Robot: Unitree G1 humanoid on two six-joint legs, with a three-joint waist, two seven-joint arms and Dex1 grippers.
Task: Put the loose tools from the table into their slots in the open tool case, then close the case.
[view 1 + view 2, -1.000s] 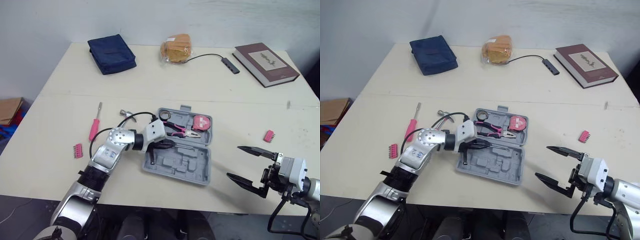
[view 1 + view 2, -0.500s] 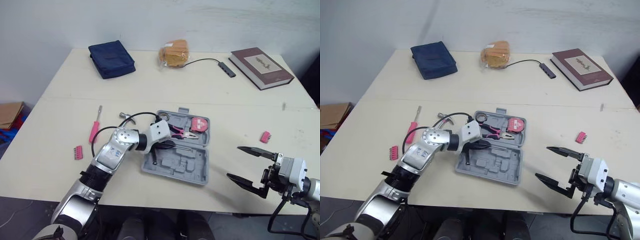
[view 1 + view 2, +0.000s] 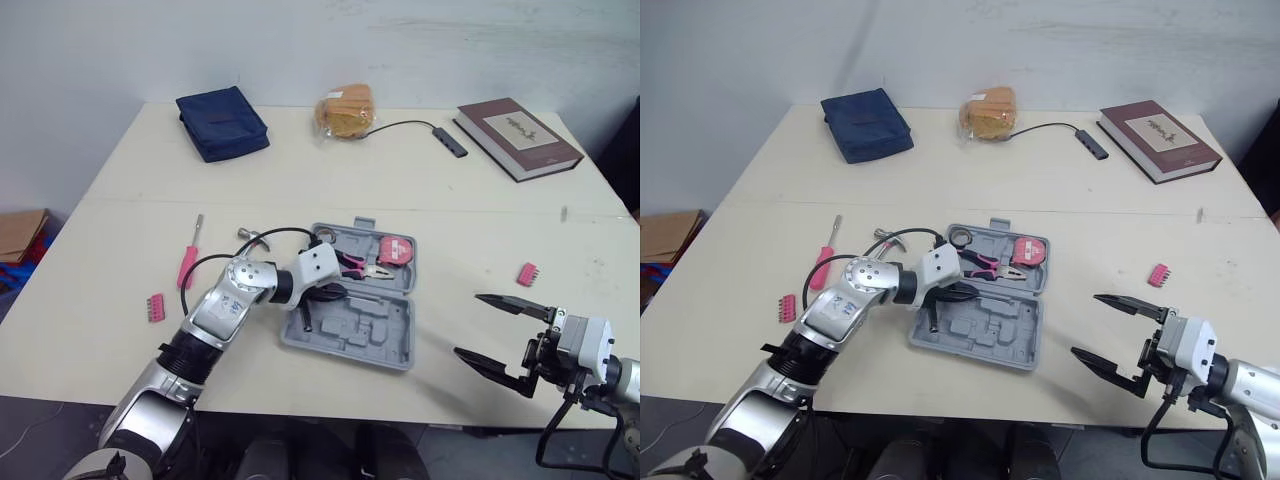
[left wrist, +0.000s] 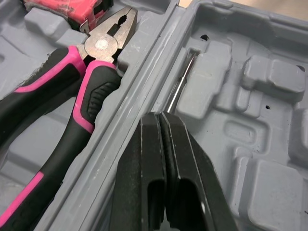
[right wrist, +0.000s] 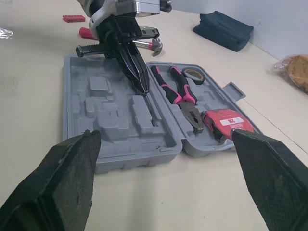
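The grey tool case [image 3: 371,336] lies open at mid-table, holding pink-handled pliers [image 3: 356,265], a red tape measure [image 3: 397,251] and a tape roll [image 3: 322,236]. My left gripper [image 3: 338,292] is over the case's near half, shut on the thin shaft [image 4: 180,85] of a black-handled screwdriver [image 5: 89,49]; the shaft lies in a groove by the hinge. Left of the case on the table lie a pink screwdriver [image 3: 188,263], a hammer [image 3: 251,235] and a pink bit strip [image 3: 155,305]. A second pink bit strip [image 3: 527,272] lies right of the case. My right gripper [image 3: 506,335] hangs open near the front right edge.
A blue pouch [image 3: 222,122], a bagged bun [image 3: 345,108], a cabled USB hub [image 3: 449,142] and a brown book [image 3: 518,124] line the far side of the table. A cardboard box [image 3: 18,220] sits on the floor to the left.
The whole picture has shifted a little, so the camera moved. My left gripper stays shut on the screwdriver shaft in the case. The right gripper has not moved.
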